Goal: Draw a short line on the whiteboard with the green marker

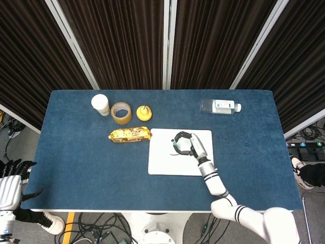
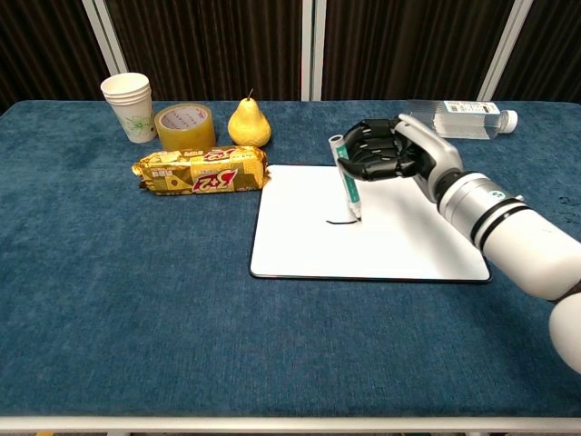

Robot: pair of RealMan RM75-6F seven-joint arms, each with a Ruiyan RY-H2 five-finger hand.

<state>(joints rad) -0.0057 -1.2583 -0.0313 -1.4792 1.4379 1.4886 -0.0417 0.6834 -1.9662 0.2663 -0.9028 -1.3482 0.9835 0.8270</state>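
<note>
The white whiteboard [image 2: 390,254] [image 1: 165,160] lies on the blue table, right of centre. My right hand [image 2: 392,152] [image 1: 188,145] holds the green marker [image 2: 347,186] nearly upright over the board's upper middle. The marker's tip touches the board at the right end of a short dark line [image 2: 339,221] [image 1: 174,154]. My left hand [image 1: 10,178] hangs off the table's left edge in the head view, fingers apart and holding nothing.
A yellow snack pack [image 2: 201,170] lies just left of the board. Behind it stand paper cups [image 2: 129,106], a tape roll [image 2: 185,126] and a pear [image 2: 249,123]. A water bottle [image 2: 458,108] lies at the back right.
</note>
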